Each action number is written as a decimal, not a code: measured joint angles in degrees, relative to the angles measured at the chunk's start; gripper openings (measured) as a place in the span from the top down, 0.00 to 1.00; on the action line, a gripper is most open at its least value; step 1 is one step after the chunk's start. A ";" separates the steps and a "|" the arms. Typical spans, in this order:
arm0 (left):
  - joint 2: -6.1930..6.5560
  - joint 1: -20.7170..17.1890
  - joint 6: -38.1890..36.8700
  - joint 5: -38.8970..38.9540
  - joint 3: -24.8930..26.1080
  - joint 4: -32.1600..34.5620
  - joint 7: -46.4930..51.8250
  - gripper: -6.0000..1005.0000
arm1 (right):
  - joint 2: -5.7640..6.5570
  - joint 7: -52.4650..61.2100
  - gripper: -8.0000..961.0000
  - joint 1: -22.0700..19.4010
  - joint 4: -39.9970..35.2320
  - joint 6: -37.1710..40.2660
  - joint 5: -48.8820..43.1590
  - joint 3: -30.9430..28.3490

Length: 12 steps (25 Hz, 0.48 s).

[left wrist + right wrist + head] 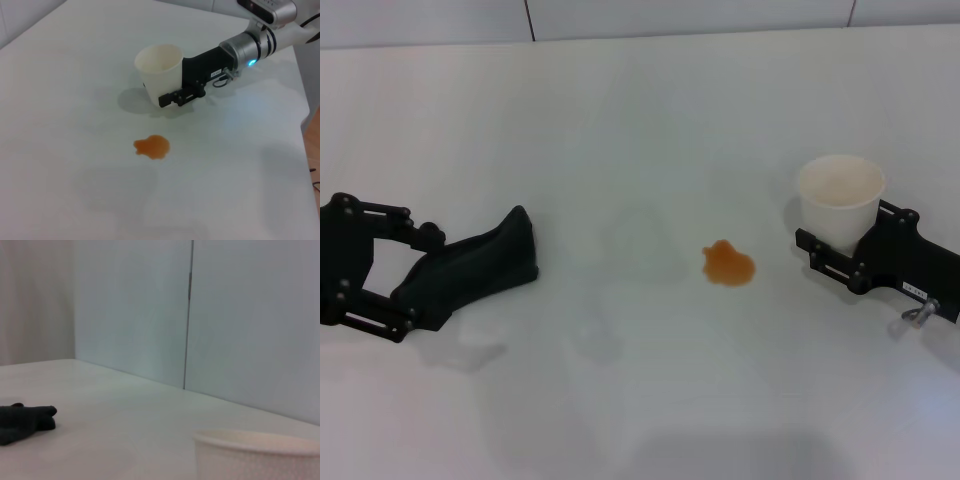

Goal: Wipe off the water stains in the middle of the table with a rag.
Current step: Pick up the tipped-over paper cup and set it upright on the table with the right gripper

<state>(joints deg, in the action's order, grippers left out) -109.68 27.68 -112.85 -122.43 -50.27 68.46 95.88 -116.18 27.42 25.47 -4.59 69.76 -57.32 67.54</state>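
Note:
The water stains (728,264) form a small orange-brown blot in the middle of the white table (640,110), also plain in the left wrist view (152,146). The rag (480,265), a thick dark wedge, lies at the left, well apart from the blot; its end shows in the right wrist view (25,422). My left gripper (423,280) is wide open, raised well above the table and not holding the rag. My right gripper (855,230) is at the right of the blot, opening around a white paper cup (840,195).
The paper cup (159,70) stands upright a short way from the blot, with the right arm (250,47) stretching away behind it. The table's edge (305,115) runs close past that arm. A pale wall (150,315) rises at the table's far side.

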 joint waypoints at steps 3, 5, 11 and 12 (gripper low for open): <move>0.00 0.00 0.01 0.00 0.00 0.01 0.01 0.13 | 0.00 -0.14 0.26 -0.02 0.00 -0.08 0.22 -0.18; -0.01 0.04 0.00 0.00 0.00 0.01 0.01 0.13 | 0.00 -0.15 0.24 -0.04 -0.01 -0.29 0.50 -0.42; 0.00 -0.09 -0.02 0.01 0.00 -0.04 -0.03 0.13 | 0.00 -1.08 0.17 -0.72 -0.23 -0.77 3.42 -0.66; 0.00 -0.10 -0.03 0.01 0.00 -0.06 -0.05 0.13 | 0.00 -1.34 0.16 -0.73 -0.21 -0.89 3.61 -0.66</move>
<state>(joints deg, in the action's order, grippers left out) -109.68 27.58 -112.87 -122.43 -50.27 68.40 95.83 -116.18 26.08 24.73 -4.80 68.87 -53.71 66.88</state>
